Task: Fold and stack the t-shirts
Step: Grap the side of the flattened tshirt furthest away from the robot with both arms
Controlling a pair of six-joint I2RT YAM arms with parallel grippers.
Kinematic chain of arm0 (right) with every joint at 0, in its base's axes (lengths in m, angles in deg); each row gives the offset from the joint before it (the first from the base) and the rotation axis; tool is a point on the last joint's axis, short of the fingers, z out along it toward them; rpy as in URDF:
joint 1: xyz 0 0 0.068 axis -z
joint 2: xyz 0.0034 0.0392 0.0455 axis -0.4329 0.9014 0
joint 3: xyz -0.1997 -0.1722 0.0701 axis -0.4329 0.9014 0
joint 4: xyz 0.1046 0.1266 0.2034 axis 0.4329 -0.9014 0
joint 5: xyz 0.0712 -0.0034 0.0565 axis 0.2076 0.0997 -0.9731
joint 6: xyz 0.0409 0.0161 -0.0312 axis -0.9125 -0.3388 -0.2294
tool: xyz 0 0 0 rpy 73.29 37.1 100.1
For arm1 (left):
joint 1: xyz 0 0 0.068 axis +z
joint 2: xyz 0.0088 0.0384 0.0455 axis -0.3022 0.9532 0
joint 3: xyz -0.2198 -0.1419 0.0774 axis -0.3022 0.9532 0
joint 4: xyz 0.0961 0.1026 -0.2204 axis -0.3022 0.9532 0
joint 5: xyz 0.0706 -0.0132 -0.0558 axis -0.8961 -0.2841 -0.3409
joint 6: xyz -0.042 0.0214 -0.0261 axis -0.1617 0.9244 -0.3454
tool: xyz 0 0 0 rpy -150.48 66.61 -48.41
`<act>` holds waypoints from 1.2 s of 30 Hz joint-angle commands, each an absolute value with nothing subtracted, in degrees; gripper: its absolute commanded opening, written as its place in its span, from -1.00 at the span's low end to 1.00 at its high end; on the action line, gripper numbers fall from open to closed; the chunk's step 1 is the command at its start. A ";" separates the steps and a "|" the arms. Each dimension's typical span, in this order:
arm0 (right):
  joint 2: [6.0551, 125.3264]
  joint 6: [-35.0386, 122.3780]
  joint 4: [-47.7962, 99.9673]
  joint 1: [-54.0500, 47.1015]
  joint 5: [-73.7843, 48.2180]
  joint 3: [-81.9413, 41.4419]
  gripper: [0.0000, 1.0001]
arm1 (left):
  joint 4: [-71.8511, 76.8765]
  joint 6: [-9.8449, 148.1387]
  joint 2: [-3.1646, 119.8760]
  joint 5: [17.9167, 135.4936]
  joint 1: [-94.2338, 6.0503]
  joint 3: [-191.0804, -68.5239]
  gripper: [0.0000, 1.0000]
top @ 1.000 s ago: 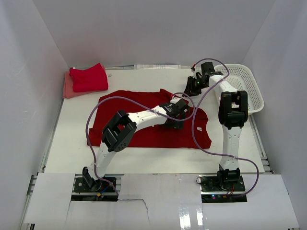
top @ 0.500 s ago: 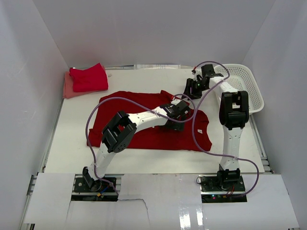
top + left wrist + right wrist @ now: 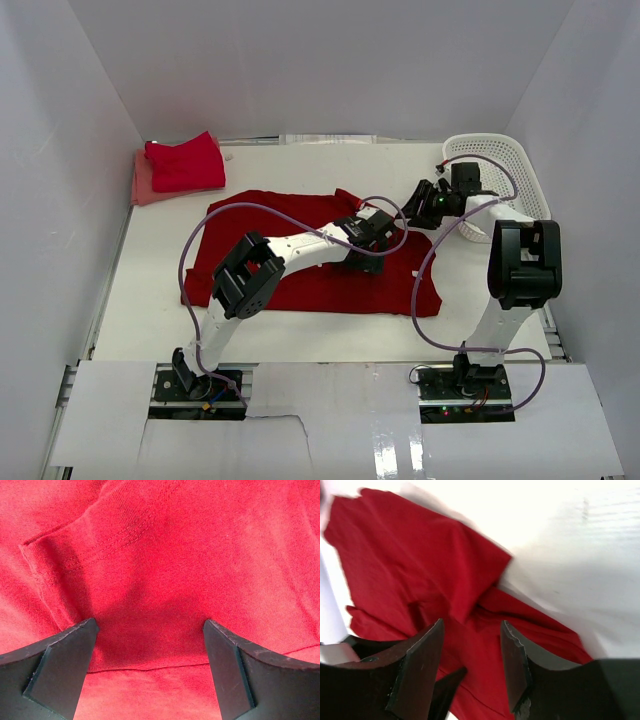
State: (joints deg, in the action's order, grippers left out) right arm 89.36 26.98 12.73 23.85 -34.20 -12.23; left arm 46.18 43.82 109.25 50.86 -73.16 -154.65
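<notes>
A deep red t-shirt [image 3: 290,265] lies spread flat across the middle of the table. My left gripper [image 3: 366,240] rests low on its right part, open. In the left wrist view the left gripper [image 3: 150,630] straddles bare red cloth [image 3: 175,555] beside a stitched sleeve hem, nothing pinched. My right gripper [image 3: 413,213] hovers just above the shirt's upper right corner. In the right wrist view the right gripper [image 3: 471,627] is open and empty, with a folded-over flap of the shirt [image 3: 425,565] below it. Folded t-shirts sit at the back left, a red one [image 3: 186,162] on a salmon-pink one [image 3: 142,186].
A white lattice basket [image 3: 515,175] stands at the back right, close behind the right arm. Purple cables loop over the shirt's right side [image 3: 415,290]. White walls close in the table on three sides.
The right arm has swung from the back by the basket toward the right and nearer, its gripper now over the shirt's right corner with jaws wider. The left arm has barely moved.
</notes>
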 commanded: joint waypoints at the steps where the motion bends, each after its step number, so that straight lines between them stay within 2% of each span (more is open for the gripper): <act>1: 88.58 19.49 21.66 23.54 -38.53 -9.57 0.11 | 57.88 42.58 116.81 60.01 -75.16 -149.21 0.96; 6: 91.04 9.98 35.20 23.63 -43.20 -4.21 0.09 | 57.79 42.50 116.54 60.01 -75.16 -148.95 0.96; 20: 93.06 6.98 40.92 23.81 -42.58 -3.41 0.08 | 57.53 42.58 116.46 59.74 -75.16 -148.25 0.96; 25: 95.43 5.75 42.85 23.72 -42.41 -3.85 -0.08 | 57.53 42.41 116.46 60.01 -75.16 -147.81 0.96; 34: 96.76 5.48 44.52 23.89 -40.04 -4.55 -0.19 | 57.53 42.49 116.28 59.92 -75.16 -147.63 0.96; 36: 97.02 5.83 44.70 23.98 -39.08 -5.52 -0.37 | 57.53 42.41 116.28 59.92 -75.16 -147.55 0.96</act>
State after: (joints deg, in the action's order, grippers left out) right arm 96.44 5.93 41.90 23.72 -40.67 -3.33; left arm 45.70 43.91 108.88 50.82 -73.25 -153.97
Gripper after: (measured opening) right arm 0.354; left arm 0.978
